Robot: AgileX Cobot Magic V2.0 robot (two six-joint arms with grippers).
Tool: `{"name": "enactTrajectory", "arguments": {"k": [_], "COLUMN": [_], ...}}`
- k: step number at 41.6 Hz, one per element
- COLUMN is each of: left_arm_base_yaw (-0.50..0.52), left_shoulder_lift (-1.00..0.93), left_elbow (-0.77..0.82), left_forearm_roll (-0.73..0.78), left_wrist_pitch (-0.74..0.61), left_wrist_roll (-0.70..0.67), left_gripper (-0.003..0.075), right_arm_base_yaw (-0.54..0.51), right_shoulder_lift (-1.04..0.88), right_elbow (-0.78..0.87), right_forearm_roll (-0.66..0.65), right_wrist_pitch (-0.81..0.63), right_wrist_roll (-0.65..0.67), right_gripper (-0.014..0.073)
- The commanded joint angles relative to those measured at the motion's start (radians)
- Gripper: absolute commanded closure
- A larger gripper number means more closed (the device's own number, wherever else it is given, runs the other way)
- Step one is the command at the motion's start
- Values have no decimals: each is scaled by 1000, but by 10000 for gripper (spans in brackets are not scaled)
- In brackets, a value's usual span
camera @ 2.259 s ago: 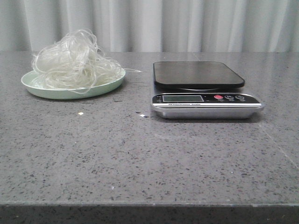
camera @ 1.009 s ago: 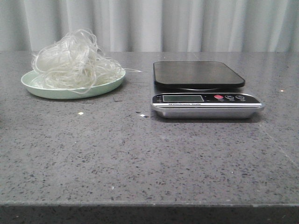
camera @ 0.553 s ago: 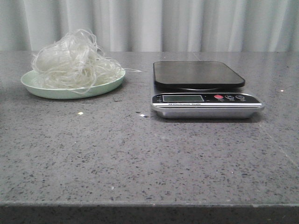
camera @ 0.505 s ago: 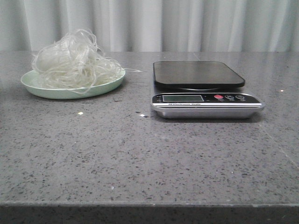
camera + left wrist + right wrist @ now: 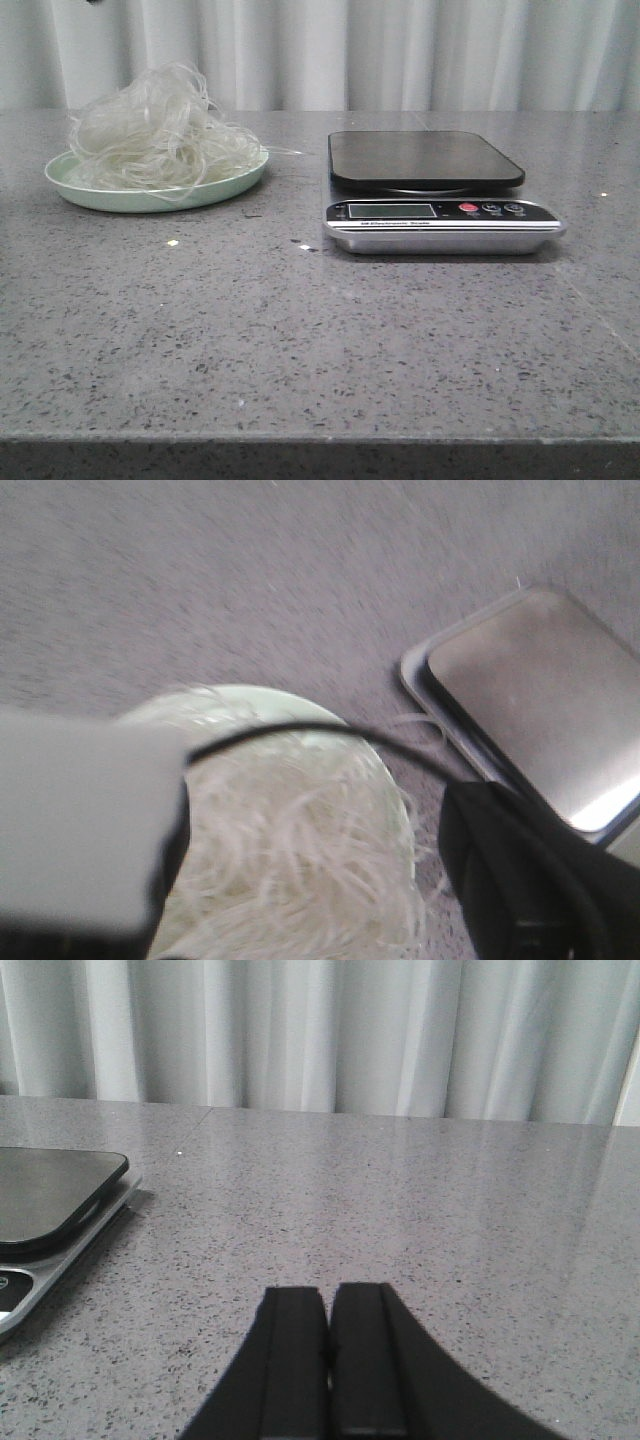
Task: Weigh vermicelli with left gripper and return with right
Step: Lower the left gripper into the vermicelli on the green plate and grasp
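Vermicelli (image 5: 155,125): loose fluffy heap of thin translucent whitish strands, loops sticking up and out, a few stray ends trailing over rim twd scale. Sits heaped on pale green plate (image 5: 85,190), far-left part of table (image 5: 300,340) in front view. Fills plate nearly rim to rim; only a thin band of plate edge showing at front.

In left wrist view, same heap (image 5: 300,850) seen from above, blurred, whitish strands over green plate (image 5: 250,695). Left gripper (image 5: 300,920) above heap, not touching as far as visible. One black finger (image 5: 530,880) on scale side, grey block on other side, dark cable arcing across. Fingers wide apart, noodles showing between them.

Right gripper (image 5: 330,1360) low over bare table, fingers pressed together, nothing between. Well apart from plate, off to right of scale (image 5: 40,1220).

Scale (image 5: 440,195): black weighing platform at back, silver front w/ display and buttons, centre-right of table. Gap of bare stone btwn plate rim and scale's left edge, narrow but clear. Wide open stone in front of both, down to near table edge. Open stretch also right of scale, out to far edge and grey curtain (image 5: 400,50) behind. A few pale specks on surface btwn plate and scale front.
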Motion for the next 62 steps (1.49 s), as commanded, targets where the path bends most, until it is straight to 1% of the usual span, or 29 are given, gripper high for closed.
{"name": "enactTrajectory", "arguments": {"k": [1,7,11,13,19,22,26,35,36,39,46,54,62], "left_arm_base_yaw": [-63,-121,-131,-131,-131,-131,-131,-131,-131,-131,-131,-131,-131], "left_shoulder_lift": [4,55,91,106,140,156,170,173,173,173,169,120,62], "left_elbow": [-36,-36,-36,-36,-36,-36,-36,-36,-36,-36,-37,-43,-116], "left_forearm_roll": [60,214,264,284,300,300,300,300,300,300,300,298,298], "left_wrist_pitch": [-38,-47,-47,-47,-47,-47,-47,-47,-47,-47,-47,-49,-49], "left_wrist_roll": [7,-10,-63,-83,-83,-83,-83,-83,-83,-83,-83,-83,-83], "left_gripper": [151,151,151,152,155,181,271,575,591,576,576,577,577], "right_arm_base_yaw": [-5,-5,-5,-5,-5,-5,-5,-5,-5,-5,-5,-5,-5], "right_shoulder_lift": [-17,-17,-17,-17,-17,-17,-17,-17,-17,-17,-17,-17,-17], "right_elbow": [-8,-8,-8,-8,-8,-8,-8,-8,-8,-8,-8,-8,-8], "right_forearm_roll": [-7,-7,-7,-7,-7,-7,-7,-7,-7,-7,-7,-7,-7], "right_wrist_pitch": [-79,-79,-79,-79,-79,-79,-79,-79,-79,-79,-79,-80,-80], "right_wrist_roll": [3,3,3,3,3,3,3,3,3,3,3,3,3], "right_gripper": [442,442,442,442,442,442,442,442,442,442,442,442,442]}}
